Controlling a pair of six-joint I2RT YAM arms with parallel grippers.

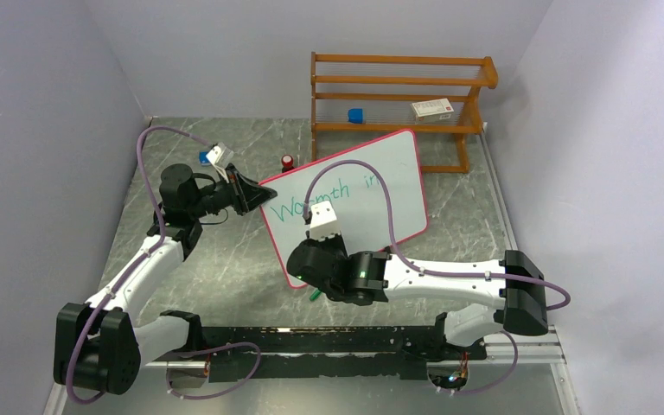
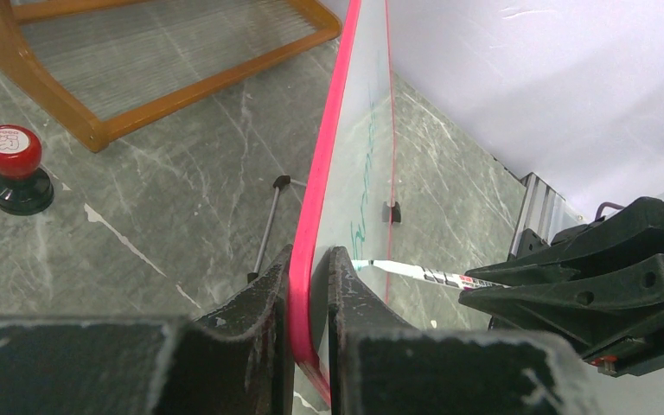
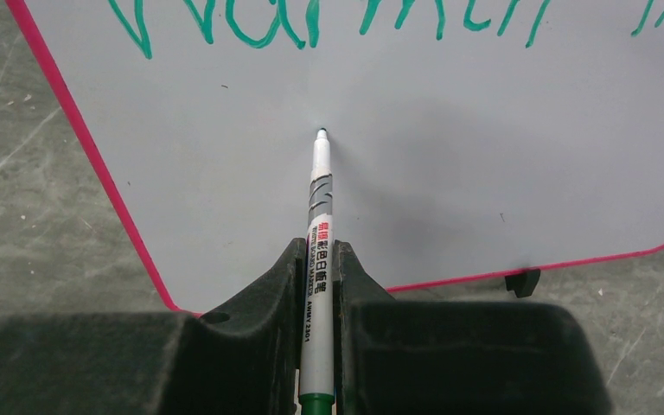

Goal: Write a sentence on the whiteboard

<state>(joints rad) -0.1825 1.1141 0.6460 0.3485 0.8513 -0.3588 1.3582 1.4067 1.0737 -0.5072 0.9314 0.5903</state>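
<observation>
- My left gripper [image 2: 309, 264] is clamped on the pink edge of the whiteboard [image 2: 359, 130].
- My right gripper [image 3: 318, 252] pinches a marker [image 3: 320, 194], tip on the board below green writing [image 3: 311, 22].

Bright, even light with soft shadows; sharp frames, nearest foreground slightly blurred.

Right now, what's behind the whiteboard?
A thin metal prop leg stands behind the whiteboard; farther back, a red-capped knob and a wooden rack. From above, the whiteboard hides that leg.
</observation>
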